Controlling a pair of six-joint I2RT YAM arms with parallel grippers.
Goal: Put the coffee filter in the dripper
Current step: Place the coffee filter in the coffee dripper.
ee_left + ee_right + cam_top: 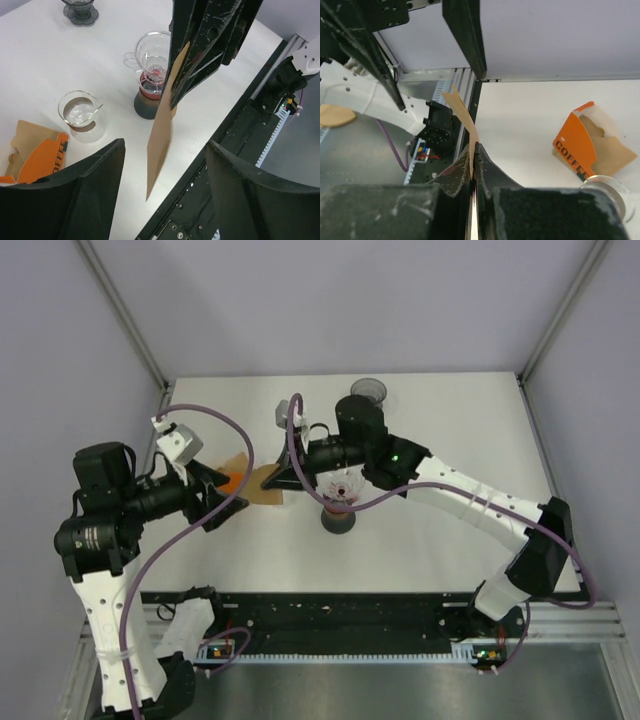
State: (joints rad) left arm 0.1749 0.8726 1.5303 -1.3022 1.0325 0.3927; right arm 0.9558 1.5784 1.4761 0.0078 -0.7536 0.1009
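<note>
My right gripper point(283, 480) point(474, 150) is shut on a brown paper coffee filter point(266, 486) point(461, 111), pinching its edge and holding it above the table. The filter point(161, 135) hangs edge-on between the fingers of my left gripper point(226, 496) point(165, 146), which stands open and does not touch it. The clear glass dripper point(340, 488) point(151, 52) sits on a dark-based server point(337, 522) point(146, 102), just right of the right gripper and partly under the right arm.
An orange filter pack point(232, 476) point(44, 156) point(574, 144) lies on the table with more brown filters. A small glass pitcher point(82, 116) point(611, 191) stands beside it. A dark dripper point(368, 390) point(80, 11) sits at the far edge.
</note>
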